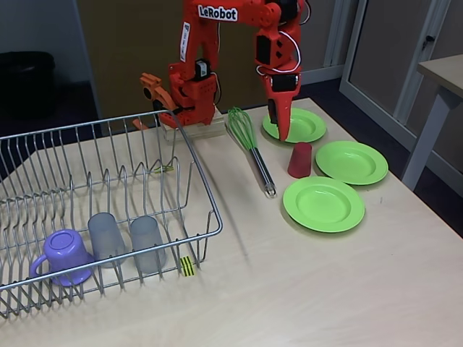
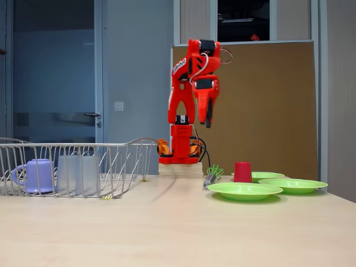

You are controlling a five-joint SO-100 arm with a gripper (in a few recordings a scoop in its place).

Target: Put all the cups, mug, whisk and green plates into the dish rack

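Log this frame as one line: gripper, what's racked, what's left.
gripper: raised above table, holding nothing, jaws unclear | dish rack: mug, two grey cups | table: red cup, whisk, three green plates

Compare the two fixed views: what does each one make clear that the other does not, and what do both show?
In a fixed view from above, the layout is clear: the whisk lies between the rack and the three green plates, and the red cup stands among the plates. In a fixed view at table level, the height is clear: the gripper hangs high above the table. Both fixed views show the mug and two grey cups in the rack.
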